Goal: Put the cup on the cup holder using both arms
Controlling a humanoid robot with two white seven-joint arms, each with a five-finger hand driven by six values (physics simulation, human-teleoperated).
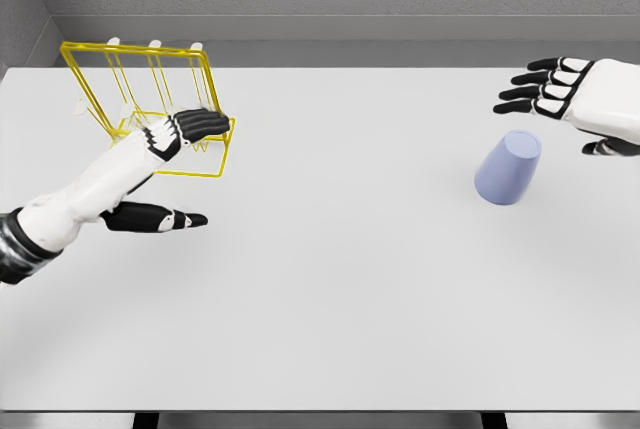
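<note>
From the head camera I look down on a plain white table [330,319] that fills most of the view, with a grey wall behind its far edge.

Near the table's far left corner stands the cup holder [140,74], a rack of thin yellow wire with upright pegs tipped in white. My left arm comes in from the lower left edge and reaches toward it. The left hand [165,159] sits just in front of the rack's base, its four black fingers [200,125] stretched out together and overlapping the lower wires, the thumb held apart and pointing right above the table. It is open and grips nothing; I cannot tell whether the fingertips actually touch the wire.

Well apart, toward the table's right edge, the cup [508,167] stands upside down, a pale lavender tumbler with its narrower base on top, tilted slightly.

My right hand [585,99] enters from the right edge, just beyond and to the right of the cup. Its fingers are spread, pointing left, holding nothing, clear of the cup.
</note>
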